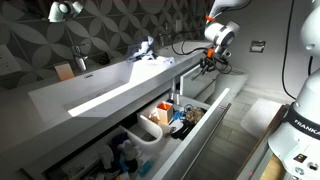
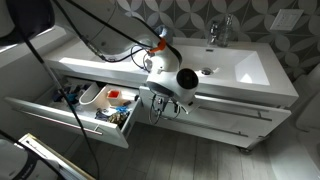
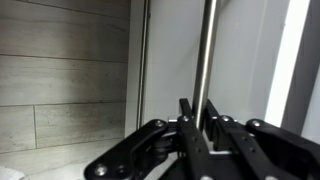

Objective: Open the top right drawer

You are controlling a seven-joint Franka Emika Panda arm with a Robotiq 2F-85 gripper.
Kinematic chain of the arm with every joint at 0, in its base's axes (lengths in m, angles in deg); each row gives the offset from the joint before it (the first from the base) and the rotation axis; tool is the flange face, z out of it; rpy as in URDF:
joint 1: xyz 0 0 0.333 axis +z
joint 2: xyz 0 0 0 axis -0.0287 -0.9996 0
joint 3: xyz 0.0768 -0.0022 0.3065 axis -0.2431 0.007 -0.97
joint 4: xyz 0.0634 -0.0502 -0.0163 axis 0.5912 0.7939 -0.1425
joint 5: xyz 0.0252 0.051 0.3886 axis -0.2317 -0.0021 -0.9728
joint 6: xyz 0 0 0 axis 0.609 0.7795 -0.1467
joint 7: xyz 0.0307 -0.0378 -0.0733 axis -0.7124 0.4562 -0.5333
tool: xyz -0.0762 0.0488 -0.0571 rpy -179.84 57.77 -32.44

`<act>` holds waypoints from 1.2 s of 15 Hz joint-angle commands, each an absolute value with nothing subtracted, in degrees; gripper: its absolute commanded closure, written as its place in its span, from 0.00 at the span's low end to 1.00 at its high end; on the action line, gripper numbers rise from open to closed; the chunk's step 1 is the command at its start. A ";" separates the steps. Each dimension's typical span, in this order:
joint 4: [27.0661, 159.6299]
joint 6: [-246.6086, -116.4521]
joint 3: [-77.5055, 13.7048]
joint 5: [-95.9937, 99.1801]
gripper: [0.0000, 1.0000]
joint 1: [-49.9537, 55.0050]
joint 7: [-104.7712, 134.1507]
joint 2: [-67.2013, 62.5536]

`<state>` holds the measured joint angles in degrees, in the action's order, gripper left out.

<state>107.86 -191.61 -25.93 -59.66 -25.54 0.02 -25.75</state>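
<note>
The top right drawer [image 2: 232, 104] is a wide, shallow, light-grey front under the white vanity top; it is partly open. A thin chrome bar [image 3: 207, 50] runs along its front [image 3: 245, 60]. My gripper [image 3: 197, 105] has its two black fingers drawn together on this bar. In both exterior views the gripper [image 2: 163, 108] [image 1: 207, 63] is pressed against the drawer's end nearest the open drawer. The contact itself is hidden there by the wrist.
Beside it, a deeper drawer [image 2: 100, 108] [image 1: 165, 122] stands pulled out, with a white bin and bottles inside. The sink basin [image 2: 235, 65] and faucet [image 2: 215, 30] are on top. Cables hang over the counter. The wood floor [image 2: 200, 160] lies in front.
</note>
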 commanded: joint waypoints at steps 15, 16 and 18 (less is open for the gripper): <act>112.58 -189.89 -23.99 -56.49 0.96 -25.59 -0.43 -28.38; 112.54 -189.44 -24.04 -56.41 0.96 -25.67 -0.49 -28.37; 112.52 -189.23 -23.89 -56.17 0.96 -25.56 -0.11 -28.41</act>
